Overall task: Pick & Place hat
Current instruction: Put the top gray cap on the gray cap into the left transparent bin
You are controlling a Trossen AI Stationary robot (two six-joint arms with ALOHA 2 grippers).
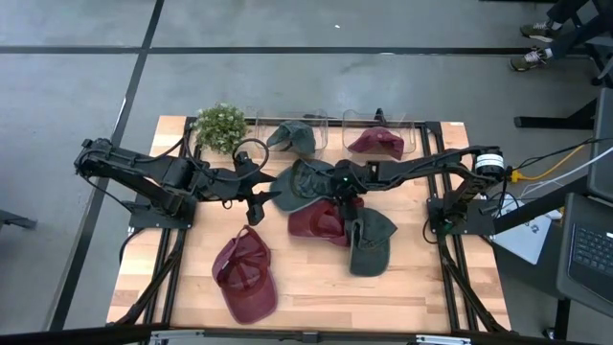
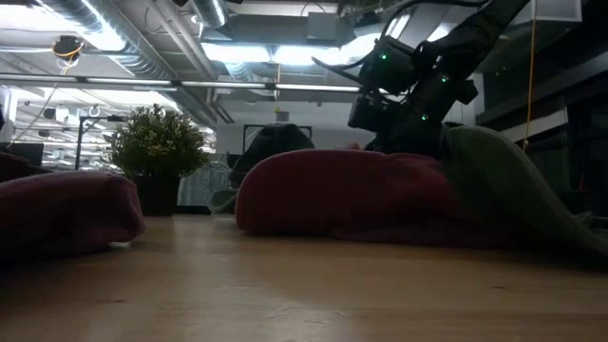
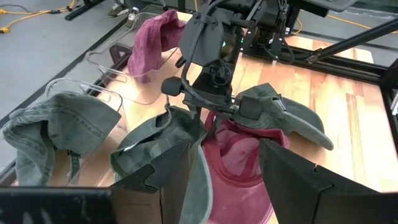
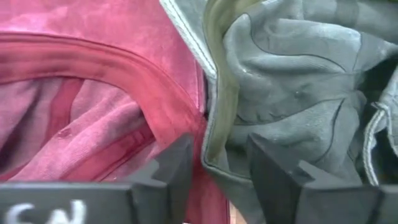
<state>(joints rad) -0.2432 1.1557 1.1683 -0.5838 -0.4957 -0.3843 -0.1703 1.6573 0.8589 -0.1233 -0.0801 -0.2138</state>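
A green cap (image 1: 299, 184) is lying at the table's middle, its rim sitting between the spread fingers of the right gripper (image 4: 219, 163), which is reaching down onto it. Just beside the pincer, a maroon cap (image 1: 321, 222) is touching the green one. Opposite, the left gripper (image 1: 257, 196) is hovering close, fingers (image 3: 297, 180) spread, gripping nothing.

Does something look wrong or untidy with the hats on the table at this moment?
Yes. In the middle, a green cap, a red cap and another green cap lie overlapping in a heap. The right gripper is down among them, its fingers straddling a green edge beside red fabric, so it might pinch two caps together.
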